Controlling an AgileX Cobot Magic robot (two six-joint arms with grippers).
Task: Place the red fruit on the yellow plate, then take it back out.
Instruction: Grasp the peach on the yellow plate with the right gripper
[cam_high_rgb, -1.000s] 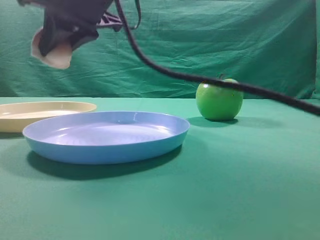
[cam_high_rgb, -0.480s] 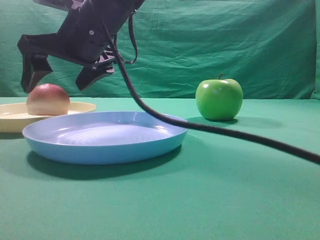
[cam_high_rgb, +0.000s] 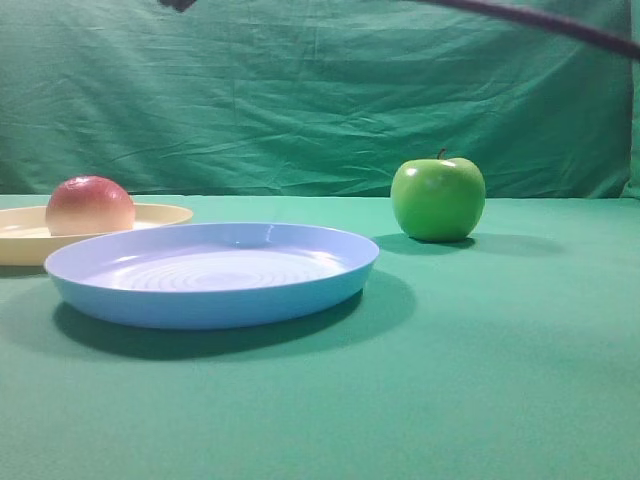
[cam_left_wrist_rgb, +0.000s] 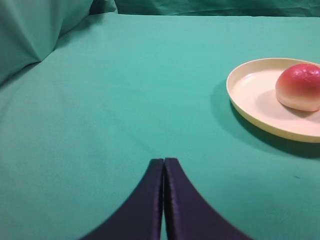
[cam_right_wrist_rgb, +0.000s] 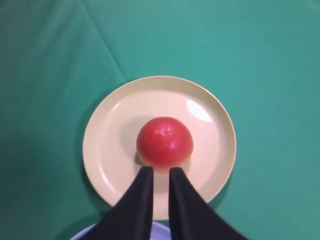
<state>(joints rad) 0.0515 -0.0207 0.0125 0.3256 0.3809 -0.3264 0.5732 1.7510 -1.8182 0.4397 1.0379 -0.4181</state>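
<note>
On the yellow plate (cam_right_wrist_rgb: 105, 150) the red fruit (cam_right_wrist_rgb: 165, 141) sits free, so the placing looks done; taking it out remains. The right end effector (cam_right_wrist_rgb: 160, 172) hangs above it, its fingers nearly together and empty. The left end effector (cam_left_wrist_rgb: 164, 165) is closed over the tabletop (cam_left_wrist_rgb: 125, 100).

We see the counter (cam_high_rgb: 480, 380) from a low, near side view facing the backdrop, our left wrist view slanting across it, our right wrist view straight down from high, all sharing the yellow plate (cam_right_wrist_rgb: 210, 150) with the red fruit (cam_right_wrist_rgb: 165, 141)
</note>
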